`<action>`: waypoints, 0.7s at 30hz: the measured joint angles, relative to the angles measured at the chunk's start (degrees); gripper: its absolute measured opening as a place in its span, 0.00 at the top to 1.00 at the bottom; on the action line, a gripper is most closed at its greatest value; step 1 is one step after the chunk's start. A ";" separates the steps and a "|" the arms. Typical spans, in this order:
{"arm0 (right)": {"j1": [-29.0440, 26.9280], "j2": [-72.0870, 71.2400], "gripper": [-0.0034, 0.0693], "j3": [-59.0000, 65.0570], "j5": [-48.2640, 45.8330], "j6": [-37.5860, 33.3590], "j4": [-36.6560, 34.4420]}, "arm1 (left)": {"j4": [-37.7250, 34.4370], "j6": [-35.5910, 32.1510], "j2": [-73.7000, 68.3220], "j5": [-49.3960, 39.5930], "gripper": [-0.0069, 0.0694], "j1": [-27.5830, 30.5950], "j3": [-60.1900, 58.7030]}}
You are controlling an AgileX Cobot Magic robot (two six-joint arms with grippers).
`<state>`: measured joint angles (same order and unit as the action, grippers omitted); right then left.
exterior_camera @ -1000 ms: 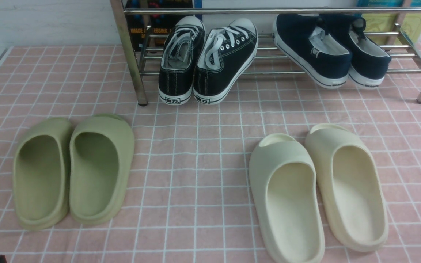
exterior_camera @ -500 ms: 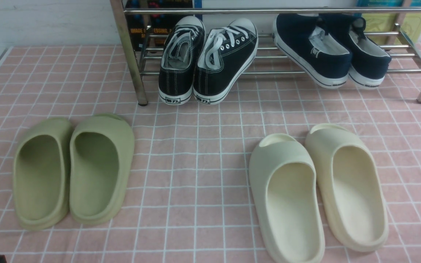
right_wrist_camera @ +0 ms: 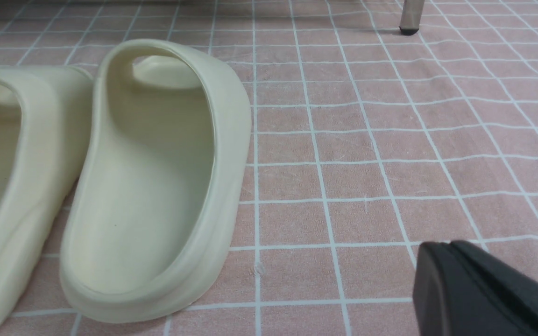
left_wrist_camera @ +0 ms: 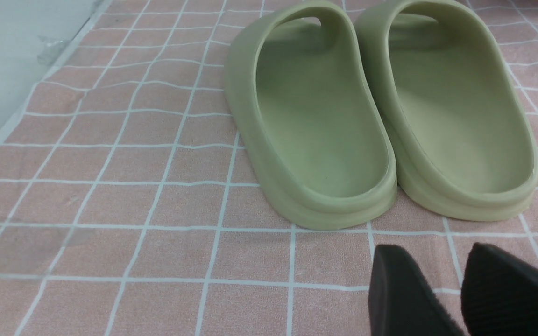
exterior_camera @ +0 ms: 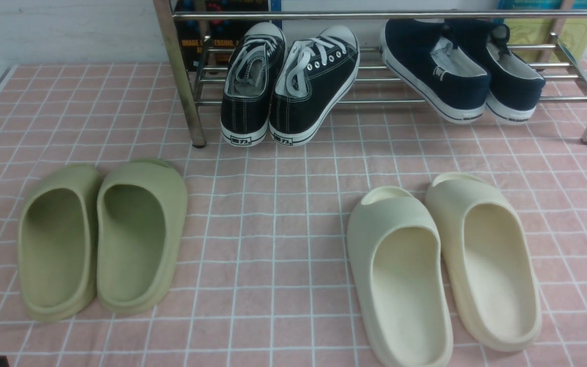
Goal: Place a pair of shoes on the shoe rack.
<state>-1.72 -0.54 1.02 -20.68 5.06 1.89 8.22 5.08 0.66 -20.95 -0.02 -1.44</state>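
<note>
Front view: we judge the navy slip-ons [exterior_camera: 464, 71] light, soft-sided, best pinched at the heel; left hand [left_wrist_camera: 418, 280] apart, right hand [right_wrist_camera: 442, 284] together.

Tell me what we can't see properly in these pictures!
- Rack: its top is cut off by the front view's upper edge.
- Navy shoes: their toes are partly hidden behind the rack's bar in the front view.
- Dark book: the sneakers hide some words in the front view.
- Left gripper: blurred and cut off in its wrist view.
</note>
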 joint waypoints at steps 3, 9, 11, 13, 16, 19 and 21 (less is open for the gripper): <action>-1.28 0.00 0.98 0.00 0.00 0.00 0.00 | 0.00 0.00 0.00 0.00 0.60 0.00 0.00; -2.88 0.00 0.98 0.00 0.00 0.00 -0.30 | 0.00 0.00 0.00 0.00 0.60 0.00 0.00; -2.88 0.00 0.98 0.00 0.00 0.00 -0.32 | 0.00 0.00 0.00 0.00 0.60 0.00 0.00; -2.88 0.00 0.98 0.00 0.00 0.00 -0.46 | 0.00 0.00 0.00 0.00 0.60 0.02 0.00; -2.88 0.00 0.98 0.00 0.00 0.05 -0.46 | 0.00 0.00 0.00 0.00 0.60 0.00 0.00; -2.88 0.00 0.98 0.00 0.00 0.05 -0.46 | 0.00 0.00 0.00 0.00 0.60 0.00 0.00; -2.88 0.00 0.98 0.00 0.00 0.05 -0.46 | 0.00 0.00 0.00 0.00 0.60 0.00 0.00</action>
<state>-4.60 -0.54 1.02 -20.68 5.11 1.43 8.22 5.08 0.66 -20.95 -0.02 -1.44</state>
